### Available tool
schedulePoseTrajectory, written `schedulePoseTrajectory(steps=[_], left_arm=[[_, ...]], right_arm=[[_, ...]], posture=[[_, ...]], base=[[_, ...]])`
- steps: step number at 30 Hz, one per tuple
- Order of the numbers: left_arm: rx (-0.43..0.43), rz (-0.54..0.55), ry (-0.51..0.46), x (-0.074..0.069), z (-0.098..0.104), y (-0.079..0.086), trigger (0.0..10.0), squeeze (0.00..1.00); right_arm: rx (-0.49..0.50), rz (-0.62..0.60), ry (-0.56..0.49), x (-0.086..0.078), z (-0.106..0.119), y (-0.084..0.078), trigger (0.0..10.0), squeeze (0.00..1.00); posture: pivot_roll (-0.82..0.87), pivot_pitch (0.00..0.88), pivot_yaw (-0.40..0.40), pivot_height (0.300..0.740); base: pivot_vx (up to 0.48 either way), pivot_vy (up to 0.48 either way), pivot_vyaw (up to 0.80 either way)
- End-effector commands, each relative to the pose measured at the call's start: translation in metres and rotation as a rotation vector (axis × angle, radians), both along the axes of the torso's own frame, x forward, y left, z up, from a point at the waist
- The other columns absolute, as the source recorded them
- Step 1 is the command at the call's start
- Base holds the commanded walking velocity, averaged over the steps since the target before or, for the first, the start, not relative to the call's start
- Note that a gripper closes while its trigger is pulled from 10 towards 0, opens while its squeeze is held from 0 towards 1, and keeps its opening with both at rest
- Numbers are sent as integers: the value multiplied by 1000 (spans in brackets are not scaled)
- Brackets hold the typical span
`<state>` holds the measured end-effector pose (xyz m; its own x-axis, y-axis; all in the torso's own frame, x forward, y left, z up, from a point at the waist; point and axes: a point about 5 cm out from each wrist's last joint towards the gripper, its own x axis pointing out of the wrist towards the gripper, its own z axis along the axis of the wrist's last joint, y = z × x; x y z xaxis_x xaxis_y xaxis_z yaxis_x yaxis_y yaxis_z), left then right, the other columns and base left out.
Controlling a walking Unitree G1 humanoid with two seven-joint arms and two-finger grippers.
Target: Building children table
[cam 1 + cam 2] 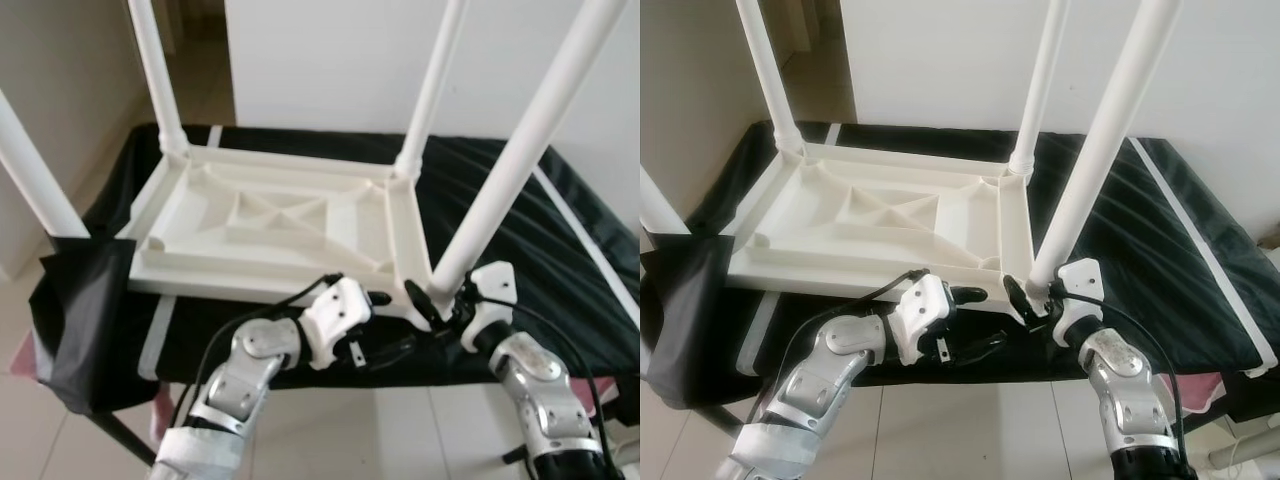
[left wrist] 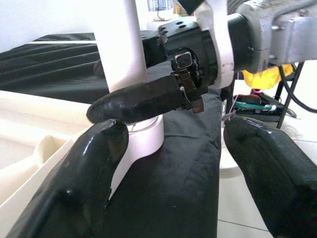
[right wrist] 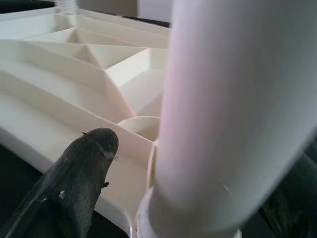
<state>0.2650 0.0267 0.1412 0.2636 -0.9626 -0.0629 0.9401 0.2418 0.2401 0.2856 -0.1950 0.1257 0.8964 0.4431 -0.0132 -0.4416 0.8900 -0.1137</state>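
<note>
Black-draped bench (image 1: pixel 520 215), upturned table (image 1: pixel 280 225), legs' tops cropped (right hand (image 1: pixel 440 305) half-hidden)

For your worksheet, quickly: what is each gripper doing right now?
Left gripper: open, holding nothing, beside the near table leg.
Right gripper: fingers around the base of that leg.

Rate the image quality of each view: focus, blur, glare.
Eye views: evenly lit, slightly soft, white tabletop washed out but legible. Left wrist view: left gripper fingers big and soft, right gripper sharper behind. Right wrist view: leg blurred by closeness, pinkish glare along its edge.
</note>
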Motion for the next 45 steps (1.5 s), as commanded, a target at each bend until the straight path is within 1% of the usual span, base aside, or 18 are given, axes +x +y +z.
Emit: schedulePoseTrajectory(steps=[1,6,7,9,10,12,13,17,18,20,21,26,35,36,38,40,44,45], left_arm=[[6,53,-1,4,-2,0,10000,0],[6,57,-1,4,-1,0,10000,0],[7,61,-2,4,-1,1,10000,0],[7,63,-2,4,-1,2,10000,0],[8,65,-2,4,-1,2,10000,0],[8,66,-2,4,-2,3,10000,0],[9,67,-2,4,-2,3,10000,0],[9,66,0,4,-2,2,10000,0],[9,65,0,4,-2,2,10000,0],[10,65,-1,4,-2,2,10000,0],[10,64,0,4,-2,2,10000,0],[10,64,-1,5,-2,2,10000,0],[11,58,3,4,-2,2,10000,0],[12,56,4,3,-3,1,10000,0],[12,56,3,3,-3,1,10000,0],[10,52,4,2,-3,0,10000,0],[10,48,5,1,-3,0,10000,0],[10,47,6,1,-4,-1,10000,0]], right_arm=[[-8,53,27,1,-5,1,10000,0],[-17,92,51,3,-10,2,10000,0],[-22,106,59,3,-12,2,3804,0],[-24,112,62,3,-12,1,3804,0],[-28,116,65,3,-13,0,1255,0],[-31,118,67,4,-14,0,1255,0],[-30,119,70,3,-15,-1,0,0],[-33,126,76,4,-17,-3,0,0],[-42,120,81,4,-18,-4,1294,0],[-48,114,84,5,-18,-5,1294,0],[-48,111,85,5,-19,-6,10000,0],[-40,105,84,6,-20,-7,10000,0],[2,11,39,7,-15,-6,10000,0],[12,-21,20,7,-15,-6,10000,0],[16,-33,15,7,-15,-6,10000,0],[53,-109,-2,6,-14,-4,10000,0],[60,-172,-4,6,-15,-2,10000,0],[65,-223,0,5,-16,-1,10000,0]], posture=[[-54,0,-40,740],[-44,0,-43,740],[-39,0,-45,740],[-38,0,-46,740],[-38,0,-46,740],[-38,0,-46,740],[-36,0,-44,740],[-38,0,-43,740],[-38,0,-43,740],[-38,0,-43,740],[-40,0,-41,740],[-41,0,-39,740],[-45,0,-38,740],[-45,0,-41,740],[-45,0,-41,740],[-45,0,-39,740],[-46,0,-39,740],[-46,0,-39,740]], base=[[0,0,0],[0,0,0],[0,0,0],[0,0,0],[0,0,0],[0,0,0],[0,0,0],[0,0,0],[0,0,0],[0,0,0],[0,0,0],[0,0,0],[0,0,0],[0,0,0],[0,0,0],[0,0,0],[0,0,0],[0,0,0]])
